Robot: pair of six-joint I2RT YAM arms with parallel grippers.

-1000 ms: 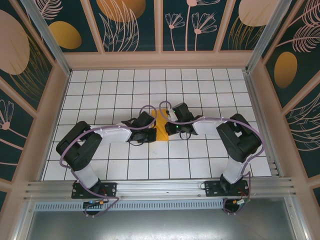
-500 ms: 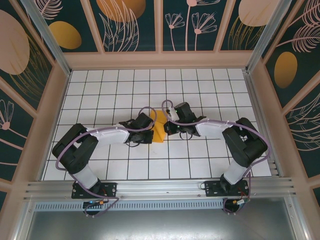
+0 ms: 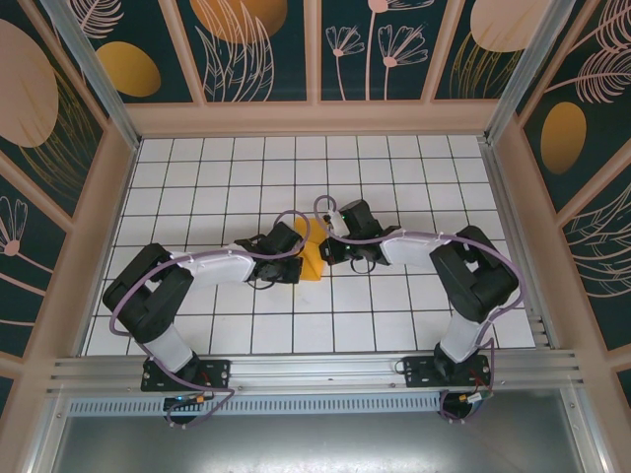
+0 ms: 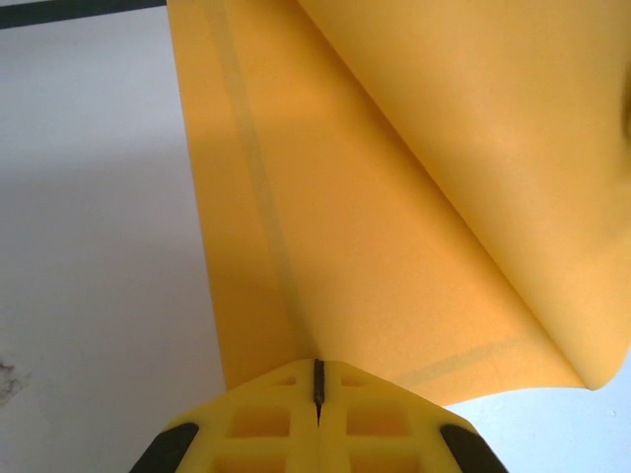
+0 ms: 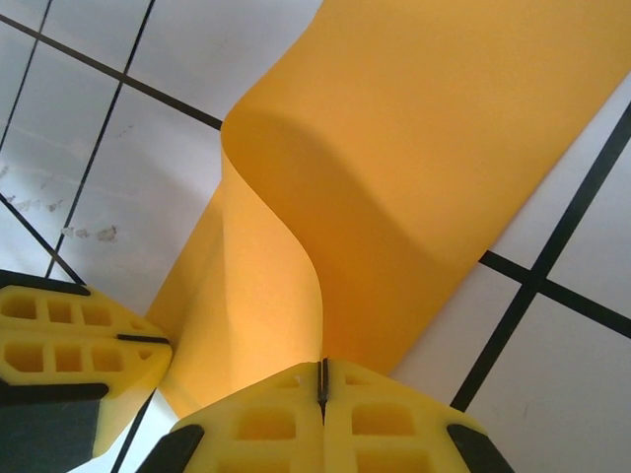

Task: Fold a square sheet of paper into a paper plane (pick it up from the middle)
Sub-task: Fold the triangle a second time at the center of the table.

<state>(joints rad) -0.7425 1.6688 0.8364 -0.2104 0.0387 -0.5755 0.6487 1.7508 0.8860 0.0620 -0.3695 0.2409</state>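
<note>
Folding paper, bowed up off the middle of the table. Pinching one edge in left gripper, clamped tight on it. Pinching another in right gripper, likewise clamped. Next, likely: bringing edges together, then pressing a crease flat.

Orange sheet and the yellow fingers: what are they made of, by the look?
Orange sheet: thin matte paper, apparently; it curls softly and shows faint straight creases. Fingers: yellow plastic, probably; matte, with a grid of square pockets.
</note>
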